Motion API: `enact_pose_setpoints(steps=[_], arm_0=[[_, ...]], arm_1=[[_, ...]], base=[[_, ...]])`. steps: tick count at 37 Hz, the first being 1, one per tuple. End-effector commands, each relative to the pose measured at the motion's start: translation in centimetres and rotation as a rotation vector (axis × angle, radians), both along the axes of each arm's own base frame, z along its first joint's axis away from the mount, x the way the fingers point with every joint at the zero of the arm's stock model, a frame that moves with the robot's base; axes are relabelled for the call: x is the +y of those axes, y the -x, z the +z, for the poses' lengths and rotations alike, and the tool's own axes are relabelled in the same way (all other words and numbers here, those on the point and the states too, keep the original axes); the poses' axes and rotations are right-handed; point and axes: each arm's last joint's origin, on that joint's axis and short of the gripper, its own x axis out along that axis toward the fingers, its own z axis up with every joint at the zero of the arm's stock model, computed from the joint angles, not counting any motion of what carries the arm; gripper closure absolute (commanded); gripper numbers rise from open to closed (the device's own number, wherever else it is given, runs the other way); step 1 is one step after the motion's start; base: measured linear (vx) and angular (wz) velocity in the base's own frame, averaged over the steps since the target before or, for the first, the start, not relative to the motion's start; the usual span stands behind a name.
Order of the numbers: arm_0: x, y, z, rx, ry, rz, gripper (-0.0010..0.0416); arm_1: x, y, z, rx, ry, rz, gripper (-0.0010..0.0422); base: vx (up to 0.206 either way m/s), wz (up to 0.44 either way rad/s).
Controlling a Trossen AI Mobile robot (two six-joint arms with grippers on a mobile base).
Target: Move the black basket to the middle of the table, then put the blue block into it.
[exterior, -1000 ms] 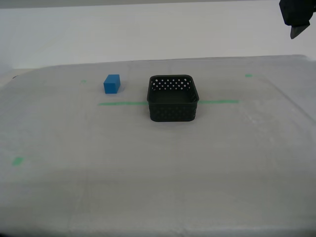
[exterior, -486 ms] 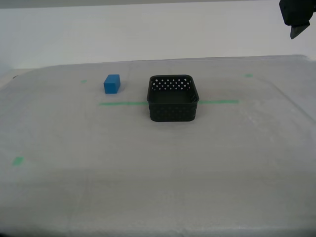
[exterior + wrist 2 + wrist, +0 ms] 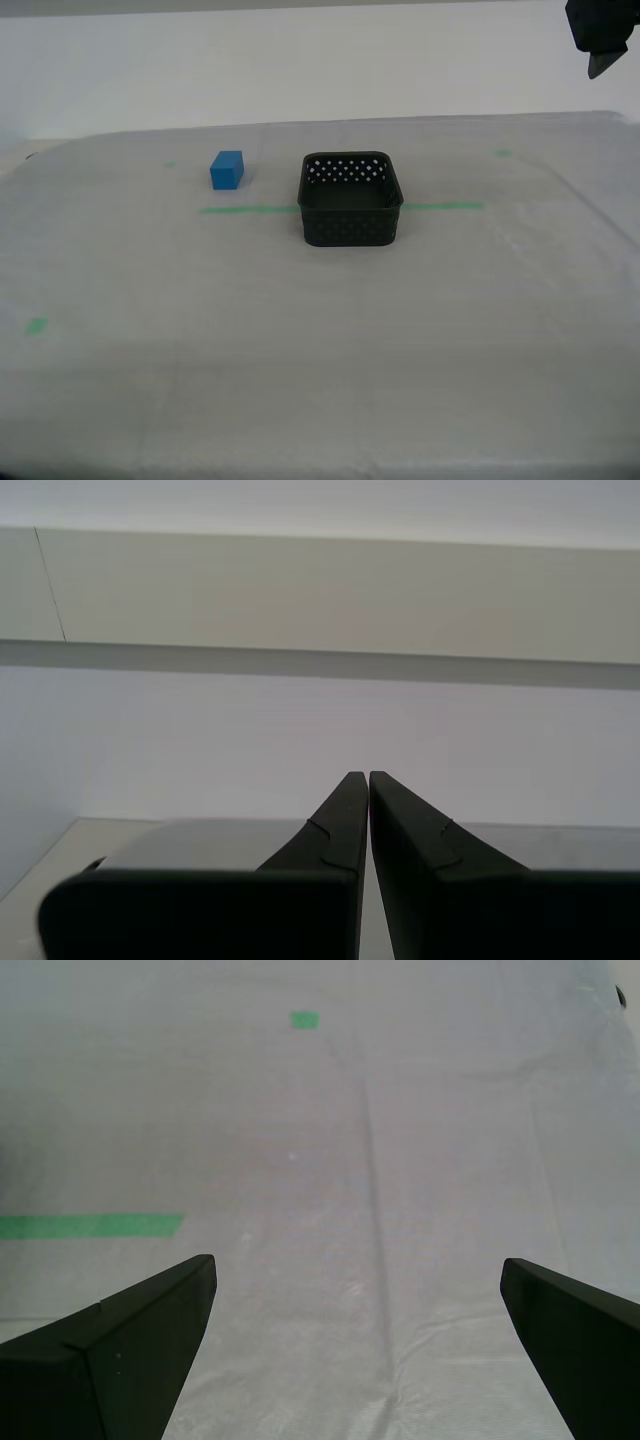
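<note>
Small perforated black plastic basket (image 3: 350, 199) sits mid-bench; next, drop my first gripper (image 3: 357, 1310), fingers spread, squarely over the small bright-blue block (image 3: 227, 170) at the basket's 10 o'clock, while my second gripper (image 3: 362, 777) idles, fingers pressed together.

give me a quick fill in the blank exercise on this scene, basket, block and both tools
1. The blue block sits on the table, to the exterior view's ____ of the black basket.
2. The basket holds ____.
3. My second tool has its fingers ____.
4. My first tool is ____, over bare table.

Missing words: left; nothing; closed together; open
</note>
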Motion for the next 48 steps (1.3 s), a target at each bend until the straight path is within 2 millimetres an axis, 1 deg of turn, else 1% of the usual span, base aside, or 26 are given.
enact_pose_setpoints(steps=[1,15,26,33,38,48], arm_0=[[0.0,0.0,0.0,-0.001,0.003,-0.002,0.0007],[0.0,0.0,0.0,-0.001,0.003,-0.002,0.0007],[0.0,0.0,0.0,-0.001,0.003,-0.002,0.0007],[0.0,0.0,0.0,-0.001,0.003,-0.002,0.0007],[0.0,0.0,0.0,0.0,0.003,-0.002,0.0007],[0.0,0.0,0.0,0.0,0.003,-0.002,0.0007]], arm_1=[[-0.1,-0.1,0.8,0.066,0.003,-0.006,0.0412],[-0.3,0.7,4.0,0.327,0.047,-0.011,0.0412],[-0.3,1.9,4.9,0.487,0.12,0.013,0.0412],[-0.3,2.3,4.7,0.557,0.183,0.04,0.0412],[-0.4,2.2,4.1,0.606,0.225,0.055,0.0412],[-1.3,0.4,2.3,0.712,0.246,0.028,0.0412]], base=[[0.0,0.0],[0.0,0.0],[0.0,0.0],[0.0,0.0],[0.0,0.0],[0.0,0.0]])
